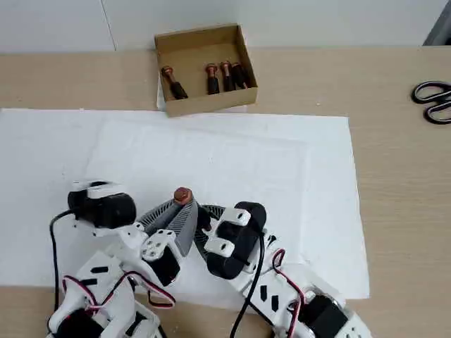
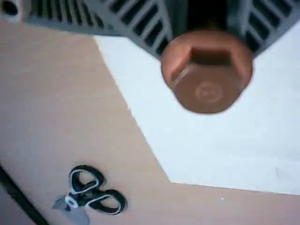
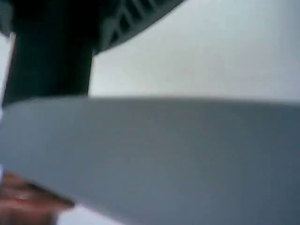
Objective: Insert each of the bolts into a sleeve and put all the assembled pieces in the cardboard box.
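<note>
Gripping a bolt (image 1: 183, 196) between its ribbed grey fingers (image 2: 126, 21), the left hand (image 1: 182, 205) sits at the near side of the table (image 1: 402, 183), over a white paper sheet (image 1: 232, 158). The bolt's copper hexagonal head sticks out past the fingertips, on the side facing away from the arms. Something dark lies behind the head, but whether that is a sleeve cannot be told.

Just beside it, on its right, the right hand (image 1: 201, 224) is close against the left hand. Whether it is open or closed cannot be told. Its wrist view gives a dark upright shape, a broad grey band and a bit of copper colour at one corner.

Farther out, the paper covers the middle of the table. At its far edge stands the cardboard box (image 1: 211, 100). Four assembled pieces (image 1: 212, 77) lie in it, copper heads toward the far wall and black sleeves toward the near one. One lies tilted at the left and three lie side by side at the right.

Black-handled scissors (image 1: 431, 101) lie on the bare wood at the far right, well apart from the box.
</note>
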